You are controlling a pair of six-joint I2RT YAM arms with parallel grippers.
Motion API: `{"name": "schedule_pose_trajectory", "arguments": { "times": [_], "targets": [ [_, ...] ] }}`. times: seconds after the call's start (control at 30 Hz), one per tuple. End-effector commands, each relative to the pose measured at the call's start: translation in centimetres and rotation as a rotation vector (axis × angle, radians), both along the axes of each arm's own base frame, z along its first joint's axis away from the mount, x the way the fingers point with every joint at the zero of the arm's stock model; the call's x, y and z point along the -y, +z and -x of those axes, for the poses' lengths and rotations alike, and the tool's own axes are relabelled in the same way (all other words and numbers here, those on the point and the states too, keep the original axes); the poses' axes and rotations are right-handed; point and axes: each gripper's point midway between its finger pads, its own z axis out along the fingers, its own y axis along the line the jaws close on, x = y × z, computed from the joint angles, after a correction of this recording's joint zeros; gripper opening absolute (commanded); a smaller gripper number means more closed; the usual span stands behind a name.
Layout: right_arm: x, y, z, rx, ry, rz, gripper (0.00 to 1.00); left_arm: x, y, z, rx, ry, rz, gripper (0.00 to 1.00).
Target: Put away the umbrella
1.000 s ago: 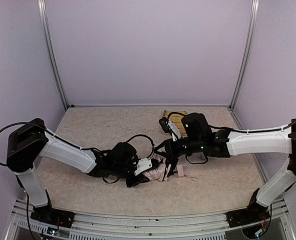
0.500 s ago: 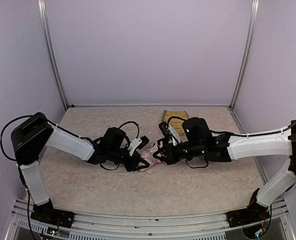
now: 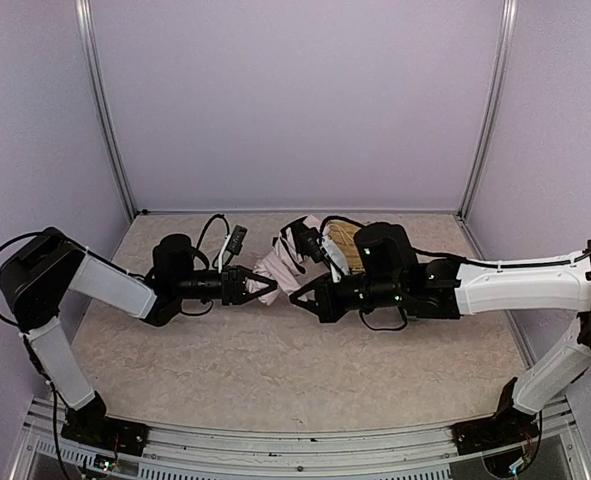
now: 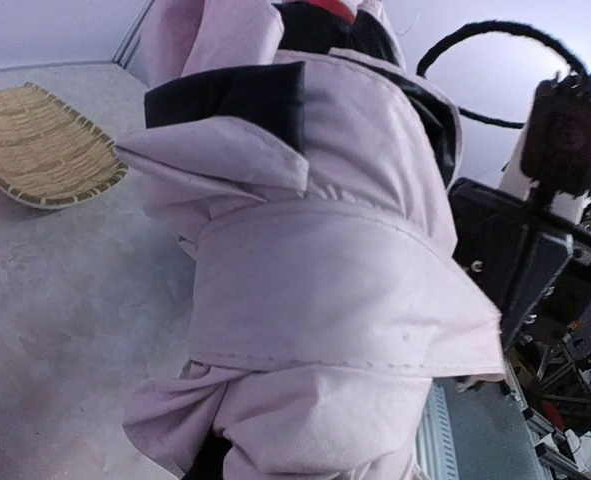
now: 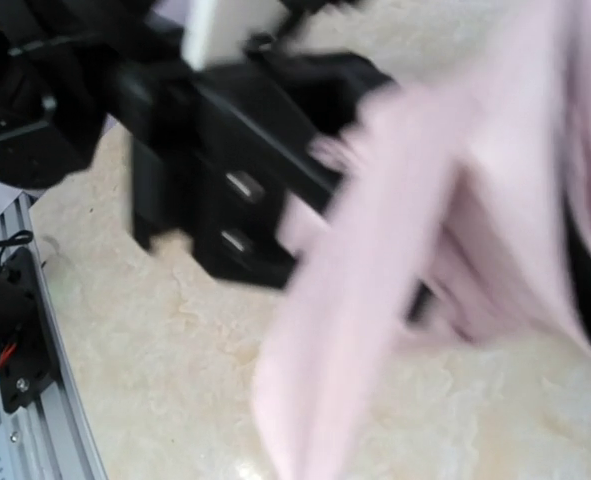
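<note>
The umbrella [image 3: 278,266] is a bundle of pale-pink fabric with black lining, held up off the table between my two grippers. My left gripper [image 3: 265,288] is at its lower left end, shut on it. The fabric fills the left wrist view [image 4: 325,280] and hides the fingers. My right gripper [image 3: 300,298] meets the bundle from the right. In the blurred right wrist view a pink strip of the umbrella [image 5: 395,250] runs down to where the jaws are, so it looks shut on it. The shaft and handle are hidden.
The woven yellow tray [image 3: 345,235] lies at the back of the table, partly behind the right arm, and shows in the left wrist view [image 4: 35,150]. The black left gripper body [image 5: 225,190] is close in front of the right wrist camera. Metal frame posts stand at the back corners.
The left gripper has moved up, and the right one has moved only a little. The umbrella has been lifted off the table and now stands higher between them.
</note>
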Motion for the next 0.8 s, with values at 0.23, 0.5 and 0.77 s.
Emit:
{"name": "schedule_pose_trajectory", "arguments": {
  "times": [0.23, 0.5, 0.77],
  "targets": [
    [3.0, -0.5, -0.6, 0.224, -0.052, 0.133, 0.00, -1.9, 17.8, 5.7, 0.402, 0.005, 0.351, 0.00],
    [3.4, 5.6, -2.5, 0.500, -0.113, 0.056, 0.00, 0.1, 19.2, 11.2, 0.454, -0.158, 0.345, 0.00],
    [5.4, 9.3, -1.2, 0.657, -0.129, -0.066, 0.00, 0.1, 19.2, 14.7, 0.537, -0.240, 0.316, 0.00]
  ]
}}
